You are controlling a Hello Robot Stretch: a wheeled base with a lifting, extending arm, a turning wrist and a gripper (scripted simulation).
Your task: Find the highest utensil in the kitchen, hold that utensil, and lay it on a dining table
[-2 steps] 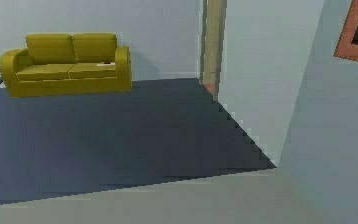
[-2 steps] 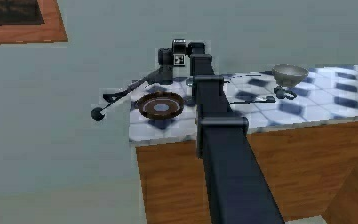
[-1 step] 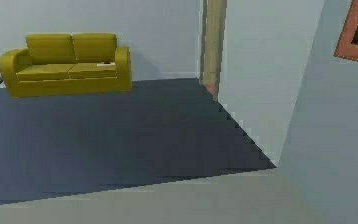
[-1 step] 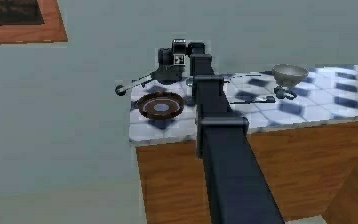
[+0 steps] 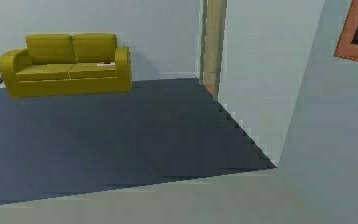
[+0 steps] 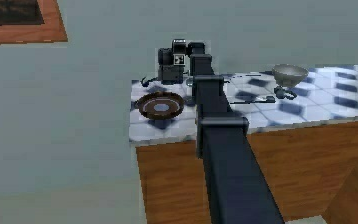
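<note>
Pale tiles top the kitchen counter [image 6: 322,100] on my arm side view, with a wood front below. I am using the brown bowl [image 6: 159,106] near the counter's corner as my marker.

The arm [image 6: 219,125] runs out just beside that bowl, and the gripper [image 6: 165,68] sits just beyond it, over the far part of the counter. I cannot tell whether the claw is spread or pressed together, nor whether it has anything in it, since the tiles lie right behind it. A pale sliver [image 6: 147,78] lies just past the brown bowl, next to the gripper. I judge it may be the utensil I am after, though it is too small to be sure.

By my reading the kitchen is found and the reach is under way. A sure grasp, the lift and the carry to a dining table are all left to do.

The brown bowl has a pale grey-blue centre inside a dark brown ring, and I cannot make out any contents. A metal bowl [image 6: 289,73] stands well apart from it, across the arm, its inside hidden from me. Ahead, a yellow sofa [image 5: 72,62] stands across dark floor.
</note>
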